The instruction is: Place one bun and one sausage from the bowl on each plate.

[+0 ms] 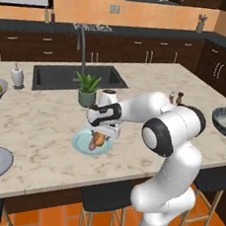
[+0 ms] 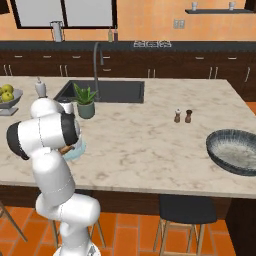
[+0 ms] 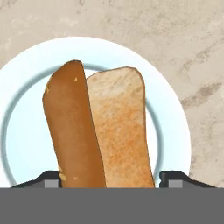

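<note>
Gripper [image 3: 107, 181] low over pale blue plate [image 3: 173, 131], fingers [image 3: 48, 180] spread wide either side of bun [image 3: 120, 131] and sausage [image 3: 72, 131], contact unclear; bowl [image 2: 235, 150] far right; grey plate [image 1: 2, 167] holds a bun.

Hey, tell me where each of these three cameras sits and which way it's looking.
Left base view: behind the arm on its left, looking forward and down over the island; arm rises lower right, gripper over the pale blue plate.
Right base view: behind on its right, facing the same island; arm lower left, bowl at right.
Hand view: on the hand, looking down at the bun and sausage; fingertips at bottom.
Both base views share sink and plant.
</note>
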